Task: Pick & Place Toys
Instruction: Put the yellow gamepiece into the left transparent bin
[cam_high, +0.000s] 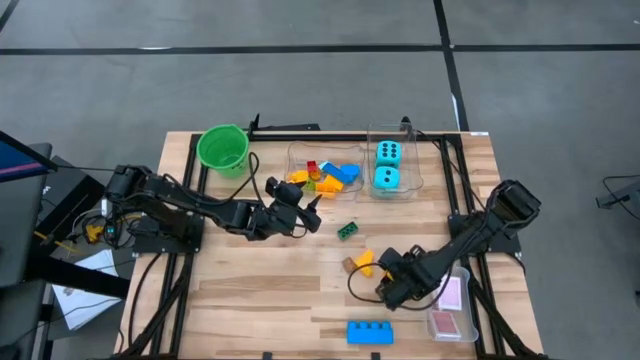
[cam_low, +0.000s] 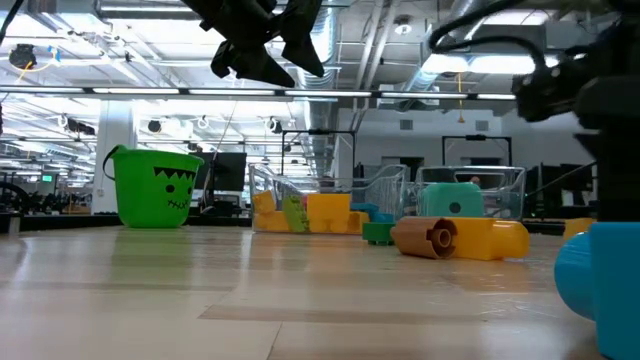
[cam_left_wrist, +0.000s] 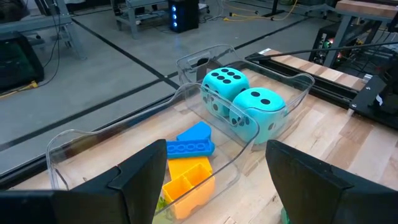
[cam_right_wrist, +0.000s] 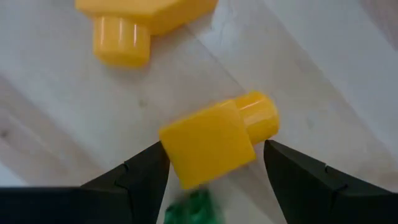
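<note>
My right gripper (cam_right_wrist: 214, 158) points down, open, over the table's near right part (cam_high: 388, 275). Its fingers stand on either side of a yellow block (cam_right_wrist: 211, 142) lying on the wood; whether they touch it I cannot tell. A second yellow block (cam_right_wrist: 140, 18) lies just beyond it. Something green and blurred (cam_right_wrist: 193, 208) shows far back between the fingers. My left gripper (cam_left_wrist: 214, 155) hovers open and empty (cam_high: 310, 212) before a clear tub of blocks (cam_high: 325, 175). Two cyan dice (cam_left_wrist: 242, 99) sit in the neighbouring clear tub (cam_high: 388, 168).
A green bucket (cam_high: 222, 148) stands at the far left. On the table lie a small green block (cam_high: 347, 230) in the middle and a blue block (cam_high: 369, 331) at the near edge. Pink cards (cam_high: 450, 298) lie at the near right, under the right arm.
</note>
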